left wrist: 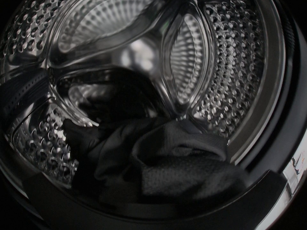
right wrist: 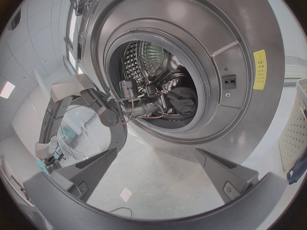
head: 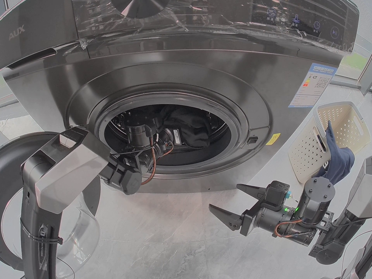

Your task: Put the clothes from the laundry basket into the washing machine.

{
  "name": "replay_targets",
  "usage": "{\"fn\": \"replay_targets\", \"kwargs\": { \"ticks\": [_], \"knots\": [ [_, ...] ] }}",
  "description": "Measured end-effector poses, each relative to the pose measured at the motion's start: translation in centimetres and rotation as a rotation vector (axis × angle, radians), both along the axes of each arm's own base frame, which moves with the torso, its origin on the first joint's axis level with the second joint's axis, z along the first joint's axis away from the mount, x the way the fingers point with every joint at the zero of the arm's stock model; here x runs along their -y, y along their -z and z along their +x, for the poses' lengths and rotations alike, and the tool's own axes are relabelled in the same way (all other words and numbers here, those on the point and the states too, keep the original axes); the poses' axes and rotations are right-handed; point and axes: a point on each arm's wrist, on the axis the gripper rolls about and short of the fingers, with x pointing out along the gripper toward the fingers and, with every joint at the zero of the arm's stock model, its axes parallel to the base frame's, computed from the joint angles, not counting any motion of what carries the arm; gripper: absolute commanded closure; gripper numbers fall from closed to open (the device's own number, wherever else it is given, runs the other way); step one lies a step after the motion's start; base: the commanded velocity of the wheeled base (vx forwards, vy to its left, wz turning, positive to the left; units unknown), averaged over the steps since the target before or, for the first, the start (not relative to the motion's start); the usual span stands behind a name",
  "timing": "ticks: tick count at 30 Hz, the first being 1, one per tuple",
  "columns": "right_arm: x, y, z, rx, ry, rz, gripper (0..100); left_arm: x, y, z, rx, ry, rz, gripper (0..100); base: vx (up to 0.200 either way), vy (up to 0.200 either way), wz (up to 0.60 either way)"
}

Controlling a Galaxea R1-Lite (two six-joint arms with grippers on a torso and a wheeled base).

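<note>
Already dark clothes are lying in the washing machine by the left tool, whose grip I cannot tell. A blue garment is hanging on the laundry basket; the right tool is hovering spread, empty.

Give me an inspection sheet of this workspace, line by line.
Surface: grey tiled floor.
Job's things: washer with its door open; dark clothes lie in the drum; basket to the right of the washer, a blue garment hanging over its rim.
Clutter: small pale patch on the floor, cannot tell what it is.
Grippers: left gripper inside the drum mouth, beside the dark clothes; right gripper open, empty, above the floor.
Cables: orange left wrist cable; orange right wrist cable.
Surroundings: white tiled ceiling.
</note>
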Motion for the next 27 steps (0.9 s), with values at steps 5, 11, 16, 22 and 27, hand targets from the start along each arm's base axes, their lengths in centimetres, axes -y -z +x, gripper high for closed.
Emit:
{"fn": "replay_targets", "kwargs": {
  "ticks": [5, 11, 16, 22, 27],
  "knots": [
    [0.0, 0.0, 0.0, 0.0, -0.001, 0.0, 0, 0.5, -1.9, 1.8, 0.081, -0.054, -0.062, 100, 0.0, 0.0, 0.0],
    [-0.1, 0.1, 0.0, -0.001, -0.003, -0.001, 0, 0.9, -3.3, 4.0, 0.154, -0.131, -0.131, 100, 0.0, 0.0, 0.0],
    [-0.1, 0.1, -0.1, -0.002, -0.003, -0.002, 0, 1.1, -2.3, 4.6, 0.145, -0.146, -0.132, 0, 0.0, 0.0, 0.0],
    [-0.1, 0.1, -0.1, -0.002, -0.004, -0.002, 0, 1.0, 0.0, 4.1, 0.066, -0.143, -0.086, 0, 0.0, 0.0, 0.0],
    [-0.1, 0.1, -0.1, -0.003, -0.004, -0.003, 0, 0.3, 0.5, 2.3, -0.025, -0.103, -0.03, 0, 0.0, 0.0, 0.0]
  ]
}}
